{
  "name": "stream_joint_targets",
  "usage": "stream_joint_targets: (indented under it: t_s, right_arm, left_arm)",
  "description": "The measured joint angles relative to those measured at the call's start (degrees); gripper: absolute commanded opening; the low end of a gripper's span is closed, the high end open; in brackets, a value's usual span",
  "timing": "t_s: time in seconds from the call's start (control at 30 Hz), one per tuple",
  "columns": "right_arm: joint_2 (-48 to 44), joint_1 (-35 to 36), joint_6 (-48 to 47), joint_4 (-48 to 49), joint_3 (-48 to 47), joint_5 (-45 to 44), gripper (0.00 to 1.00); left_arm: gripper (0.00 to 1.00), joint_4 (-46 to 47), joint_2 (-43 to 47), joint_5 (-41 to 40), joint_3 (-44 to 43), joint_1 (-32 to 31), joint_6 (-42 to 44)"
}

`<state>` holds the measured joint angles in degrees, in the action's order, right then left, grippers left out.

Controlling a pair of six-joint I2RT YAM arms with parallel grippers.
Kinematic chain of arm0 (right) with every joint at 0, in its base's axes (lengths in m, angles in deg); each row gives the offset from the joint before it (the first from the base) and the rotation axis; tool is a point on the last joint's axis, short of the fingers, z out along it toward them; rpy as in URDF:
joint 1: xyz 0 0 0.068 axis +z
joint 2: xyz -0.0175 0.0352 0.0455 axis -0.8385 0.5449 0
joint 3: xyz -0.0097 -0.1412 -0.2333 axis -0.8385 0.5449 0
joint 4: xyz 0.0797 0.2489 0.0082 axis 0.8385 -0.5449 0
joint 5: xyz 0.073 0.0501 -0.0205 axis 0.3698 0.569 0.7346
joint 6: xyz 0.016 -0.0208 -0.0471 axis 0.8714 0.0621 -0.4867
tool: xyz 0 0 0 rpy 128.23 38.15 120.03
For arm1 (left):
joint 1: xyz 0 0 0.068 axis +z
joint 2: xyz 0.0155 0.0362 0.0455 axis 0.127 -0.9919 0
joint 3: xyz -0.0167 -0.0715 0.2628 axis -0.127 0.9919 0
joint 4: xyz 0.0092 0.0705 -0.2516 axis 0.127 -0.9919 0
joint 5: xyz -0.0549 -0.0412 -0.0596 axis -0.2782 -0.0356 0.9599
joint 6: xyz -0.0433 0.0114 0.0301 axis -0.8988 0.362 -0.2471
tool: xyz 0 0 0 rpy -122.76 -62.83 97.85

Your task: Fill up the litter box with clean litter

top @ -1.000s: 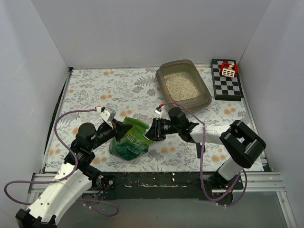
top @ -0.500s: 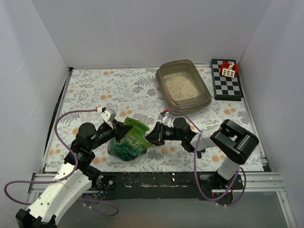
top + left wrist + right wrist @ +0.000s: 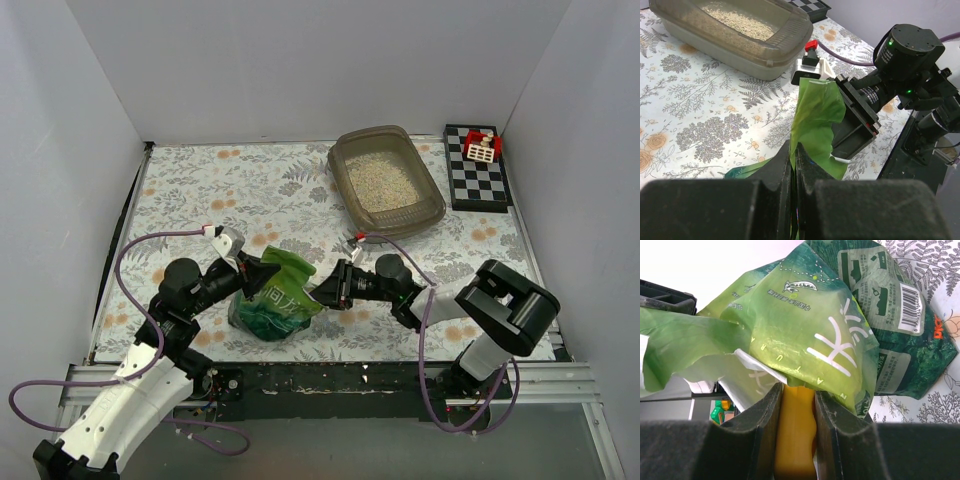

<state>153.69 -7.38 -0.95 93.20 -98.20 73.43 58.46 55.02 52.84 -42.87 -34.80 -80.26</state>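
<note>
Green crinkled foil is the weak point here. The left jaws are pressed together on only a thin edge of the mouth of the bag (image 3: 272,298), so the film can slip out or tear if the other arm pulls against it, and then the mouth falls shut. The right jaws are clamped on the handle of a yellow scoop (image 3: 795,440) that goes under the foil into the bag. I judge that a quick or tilted lift can drag the bag along the flowered surface (image 3: 200,190). It can also turn the handle in the grip and drop granules there, because the litter box (image 3: 437,207) stands well apart, at the back, a little right of the middle, with a pale layer of litter (image 3: 380,180) already covering its bottom. The bowl of the scoop is hidden completely by the foil, so I cannot tell if it carries anything, nor how much is left in the bag. In the right wrist view the upper left corner is washed out to white.
</note>
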Motion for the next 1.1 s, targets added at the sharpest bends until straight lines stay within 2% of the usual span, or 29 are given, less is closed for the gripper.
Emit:
stream_joint_targets:
  t_s: [0.27, 0.6, 1.1]
  right_arm:
    - [-6.3, -0.2, 0.0, 0.9, 4.4, -1.1, 0.01]
    - [-16.3, -2.3, -0.8, -2.8, 6.6, -0.6, 0.01]
    - [-34.9, -8.9, -0.2, -8.9, 16.7, 0.7, 0.01]
  left_arm:
    - [0.0, 0.5, 0.0, 0.9, 0.0, 0.0, 0.1]
    - [0.0, 1.4, -0.5, 1.7, 0.2, 0.0, 0.5]
    - [0.0, 4.5, 1.5, 3.1, 2.7, -0.1, 1.2]
